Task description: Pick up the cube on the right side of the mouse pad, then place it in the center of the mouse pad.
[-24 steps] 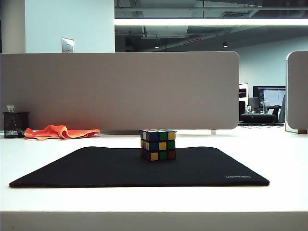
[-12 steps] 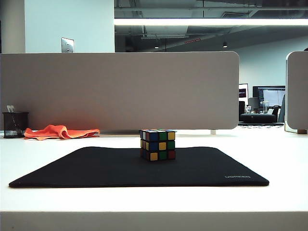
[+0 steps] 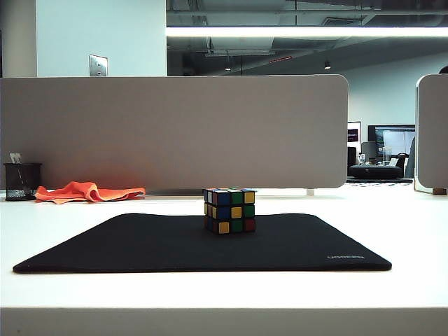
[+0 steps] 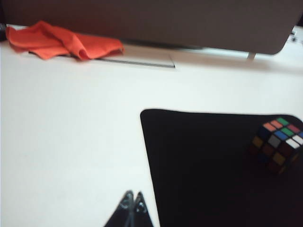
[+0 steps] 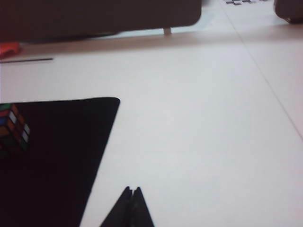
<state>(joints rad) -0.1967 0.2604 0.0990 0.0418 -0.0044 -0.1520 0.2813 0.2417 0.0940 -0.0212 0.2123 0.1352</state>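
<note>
Both claws, left gripper (image 4: 132, 201) and right gripper (image 5: 132, 195), sit pinched shut (empty), flanking your cube (image 3: 229, 210), centred on the mouse pad (image 3: 140, 245).

one cube (image 3: 229, 210) – one mouse pad (image 3: 140, 245) – one orange cloth (image 3: 87, 191) – two pincers

Both wrist views are soft: the cube (image 5: 13, 128) is cropped, the orange cloth (image 5: 8, 48) barely shows in the right one, and neither arm enters the exterior view.

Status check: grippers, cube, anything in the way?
Left gripper shut, empty, over bare table. Right gripper likewise. Cube sits mid mouse pad. Nothing crowding the cube.
</note>
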